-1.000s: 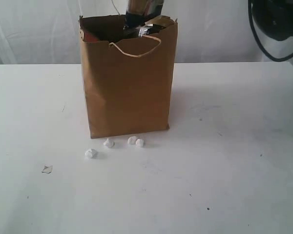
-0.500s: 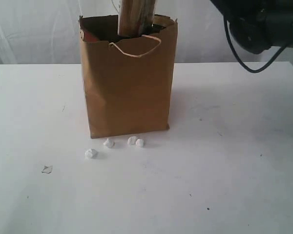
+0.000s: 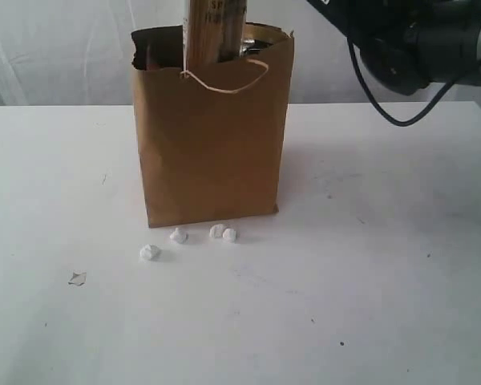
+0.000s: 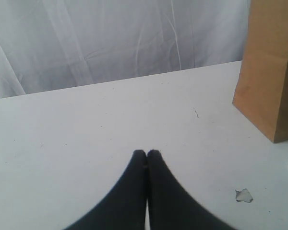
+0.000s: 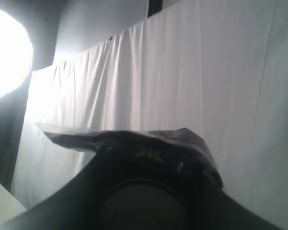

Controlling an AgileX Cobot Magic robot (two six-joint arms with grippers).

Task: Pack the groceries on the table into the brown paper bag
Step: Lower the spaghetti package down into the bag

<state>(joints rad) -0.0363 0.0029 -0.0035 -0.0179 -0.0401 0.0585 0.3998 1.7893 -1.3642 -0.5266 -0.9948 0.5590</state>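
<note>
Checked left pincer (image 4: 147,153) first: shut, black tips pressed together, nothing between them. Found it low over the table (image 3: 385,281), well apart from the paper bag (image 3: 212,144), with bare white surface ahead of the tips.

Noted, nearest on the table, one small clear scrap (image 3: 77,278), lying alone. Noted beyond it four white scraps (image 3: 150,253) in a loose row just in front of the bag's base.

Recorded the paper bag upright at mid-table: brown, rim ragged, one cord handle (image 3: 224,84) drooping over the front face. Recorded the spaghetti packet (image 3: 215,28) upright in the bag's mouth, lower part hidden behind the front rim, upper part well above it and cut off by the top edge of the exterior view. Glimpsed something dark and shiny beside the packet inside the bag; could not identify it.

Traced the right arm (image 3: 409,44) high at the far right, above the table, black cable looped beneath, reaching across toward the packet's top; pincer itself outside the exterior view.

Checked right pincer (image 5: 144,167) in its wrist view: dark and blurred, jaws narrowed on the crimped end of the spaghetti packet, camera tilted up.

Logged a white curtain (image 3: 48,48) as backdrop, farthest of all.
</note>
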